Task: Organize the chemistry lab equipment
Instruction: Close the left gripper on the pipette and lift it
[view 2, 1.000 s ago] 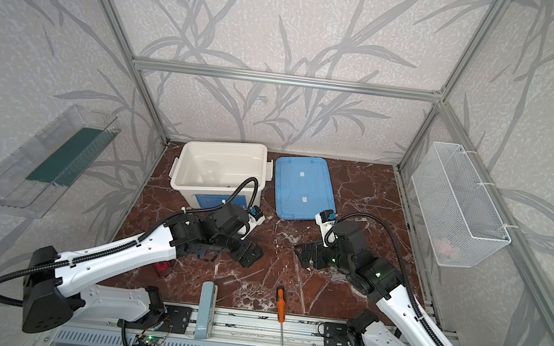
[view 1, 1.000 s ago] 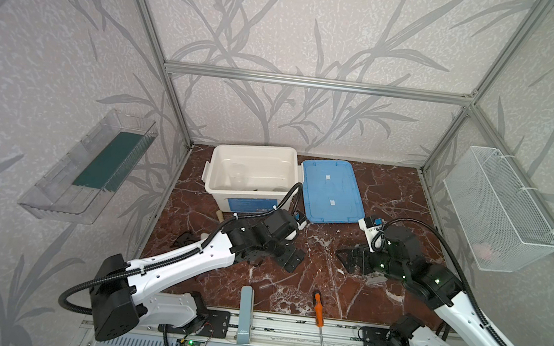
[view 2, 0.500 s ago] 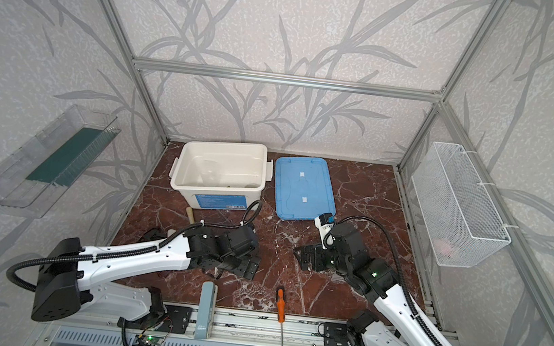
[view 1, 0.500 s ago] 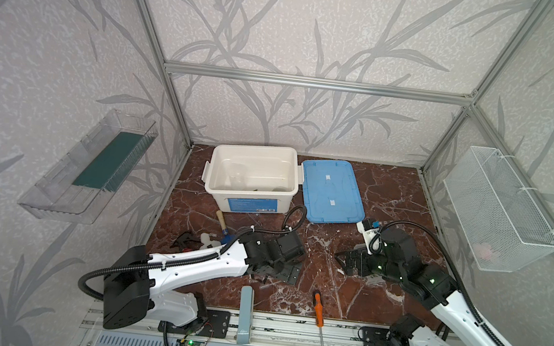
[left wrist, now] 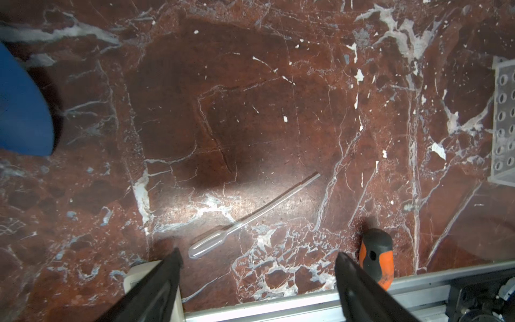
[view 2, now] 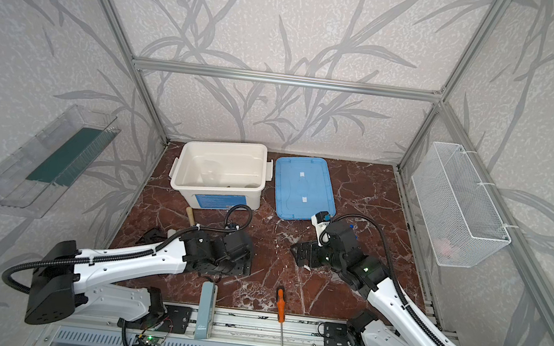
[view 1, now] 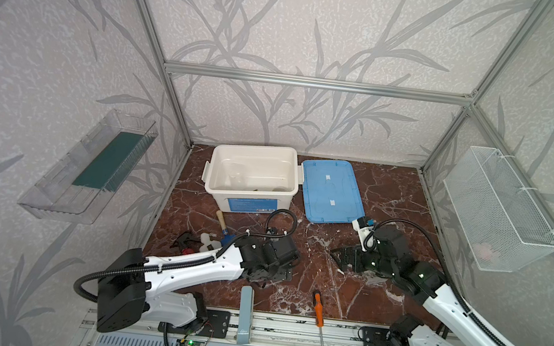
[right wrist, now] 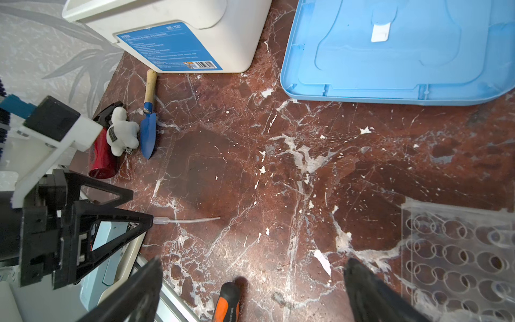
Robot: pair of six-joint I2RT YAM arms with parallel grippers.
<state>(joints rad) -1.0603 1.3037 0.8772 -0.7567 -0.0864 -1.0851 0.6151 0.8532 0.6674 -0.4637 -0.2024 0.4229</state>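
Note:
A thin clear pipette (left wrist: 250,220) lies flat on the red marble floor, its bulb close in front of my left gripper (left wrist: 257,253). That gripper is open and empty, pointing down low over the floor near the front rail (view 1: 278,274). From the right wrist view the pipette (right wrist: 186,220) has its bulb end right at one left fingertip (right wrist: 150,220). The clear honeycomb tube rack (right wrist: 457,256) stands beside my right gripper (right wrist: 254,262), which is open, empty and hovering mid-floor (view 1: 335,258). An edge of the rack (left wrist: 504,120) shows in the left wrist view.
A white bin (view 1: 213,173) and blue lid (view 1: 332,191) sit at the back. An orange-handled screwdriver (view 1: 318,310) lies on the front edge, a blue trowel (right wrist: 147,131), white plush toy (right wrist: 122,131) and red object (right wrist: 100,159) at the left. A wire basket (view 1: 498,209) hangs on the right wall.
My left arm has drawn back from near the white bin toward the front rail and come down low over the pipette. The right arm has barely moved.

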